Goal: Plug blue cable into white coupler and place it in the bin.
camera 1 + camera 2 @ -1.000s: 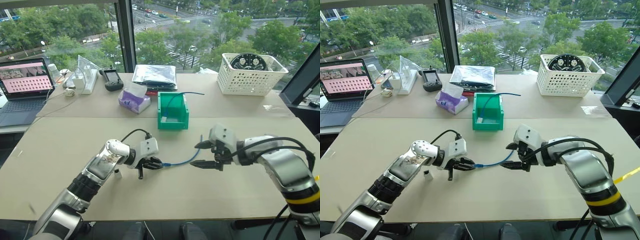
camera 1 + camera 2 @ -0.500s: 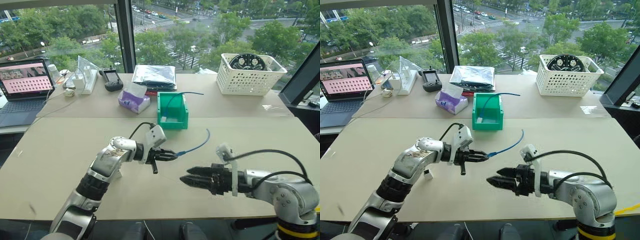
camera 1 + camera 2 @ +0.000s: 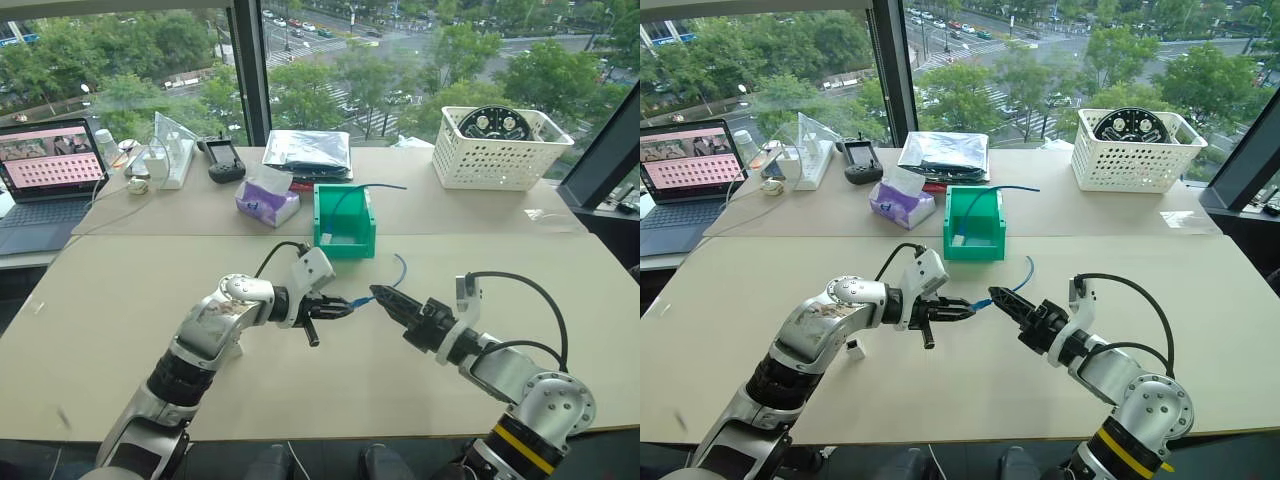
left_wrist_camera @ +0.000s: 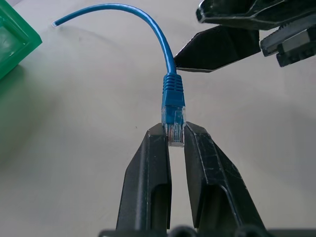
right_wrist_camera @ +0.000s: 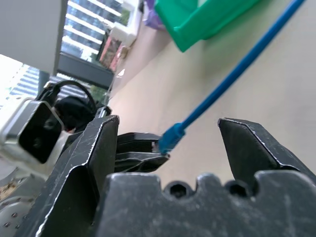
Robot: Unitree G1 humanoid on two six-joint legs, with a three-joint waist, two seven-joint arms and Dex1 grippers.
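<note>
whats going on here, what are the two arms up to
The left tool is shut on the clear plug of a short bright-blue network cable, holding it above the beige table. The right tool is open, its fingers on either side of the cable next to that plug. The small green plastic bin sits just behind them.

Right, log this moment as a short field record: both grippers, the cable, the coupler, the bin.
left gripper: shut on the blue cable, pinching its clear end plug above the table
right gripper: open, fingers straddling the cable just past that plug
blue cable: free end curving up toward the bin
white coupler: small white block on the table by the left arm, not yet joined
bin: green, behind both grippers
</note>
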